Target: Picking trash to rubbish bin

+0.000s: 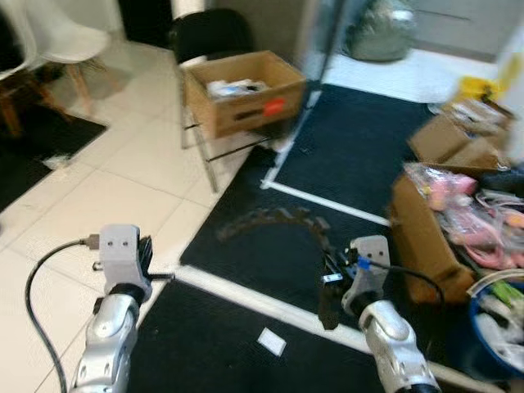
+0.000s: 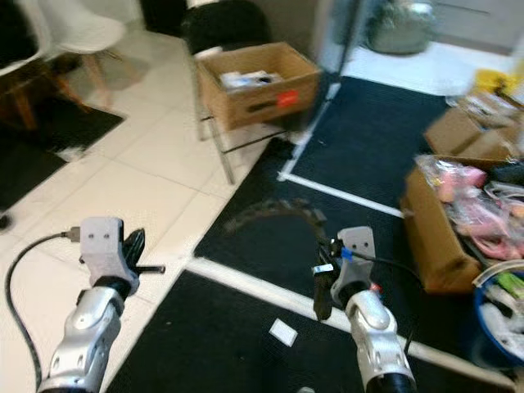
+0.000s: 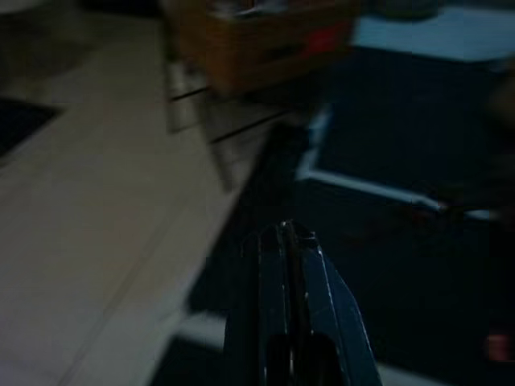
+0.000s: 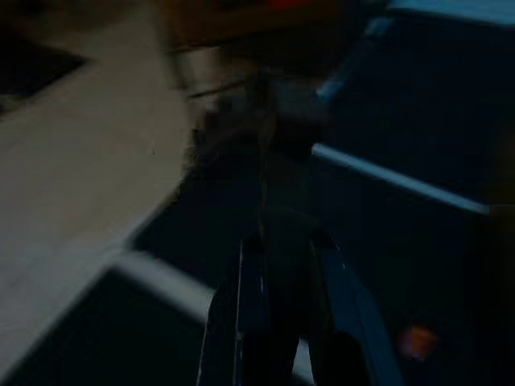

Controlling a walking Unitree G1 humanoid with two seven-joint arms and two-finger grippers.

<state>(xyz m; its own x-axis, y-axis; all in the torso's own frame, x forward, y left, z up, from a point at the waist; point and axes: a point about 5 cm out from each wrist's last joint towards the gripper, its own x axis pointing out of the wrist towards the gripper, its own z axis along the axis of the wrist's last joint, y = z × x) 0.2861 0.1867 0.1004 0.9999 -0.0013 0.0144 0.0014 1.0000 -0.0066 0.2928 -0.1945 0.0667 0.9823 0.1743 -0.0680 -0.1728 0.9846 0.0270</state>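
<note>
A small white scrap of paper [image 1: 271, 341] lies on the black mat [image 1: 352, 155] in front of me, between my two arms. A dark curved strip [image 1: 270, 219] reaches farther out above the same mat. The blue bin [image 1: 494, 348] at the right edge holds several pieces of rubbish. My left gripper [image 1: 164, 277] is held low over the mat's white border, and in the left wrist view its fingers [image 3: 273, 249] are pressed together. My right gripper [image 1: 327, 321] hangs shut above the mat, just right of the scrap, holding the dark curved strip.
An open cardboard box [image 1: 243, 92] sits on a black chair at the back. A cardboard box [image 1: 426, 237] stuffed with pink bags [image 1: 458, 201] stands at the right, with more boxes [image 1: 454, 139] behind. White chairs [image 1: 65, 41] stand on the tiled floor [image 1: 98, 196] at the far left.
</note>
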